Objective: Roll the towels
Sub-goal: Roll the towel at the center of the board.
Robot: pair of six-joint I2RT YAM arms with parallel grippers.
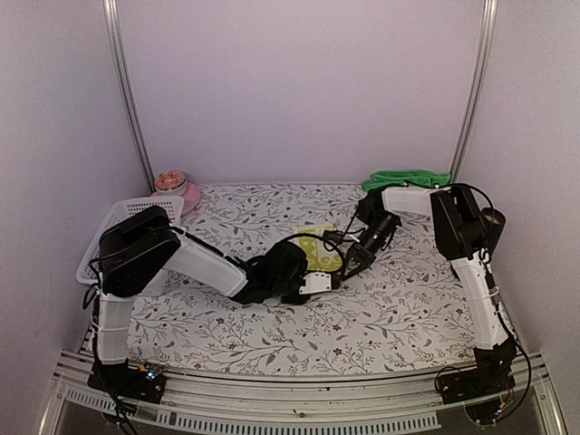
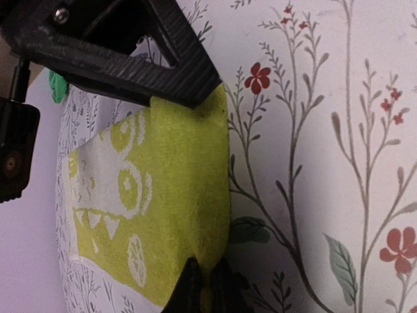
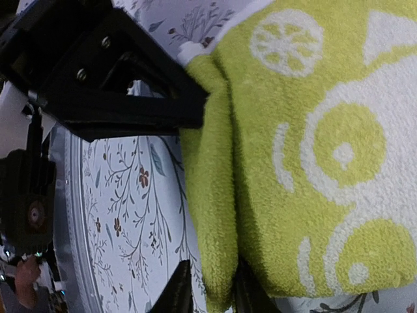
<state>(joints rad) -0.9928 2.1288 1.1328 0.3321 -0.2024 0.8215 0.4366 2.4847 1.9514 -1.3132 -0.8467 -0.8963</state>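
From above, the yellow towel (image 1: 315,245) lies mid-desk (image 1: 272,335), and both arms reach in to its near edge. The left end effector (image 1: 319,277) sits at the towel's near-left corner and the right end effector (image 1: 352,261) at its near-right side. The green towel (image 1: 408,178) lies bunched at the far right edge of the desk, well apart from the yellow one. A white basket (image 1: 118,227) stands at the left, with a pink bowl (image 1: 177,188) just behind it.

In the left wrist view, the left end effector (image 2: 202,186) is nearly closed. The right end effector above and the left one's tips below touch opposite ends of a folded-over strip of the yellow towel (image 2: 176,195), which lies flat on the flowered desk (image 2: 313,163).

In the right wrist view, the right end effector (image 3: 195,192) is slightly open. The towel's (image 3: 313,163) thick folded edge runs between the left end effector above and the right one's tips below, and the desk (image 3: 130,195) shows beside it.
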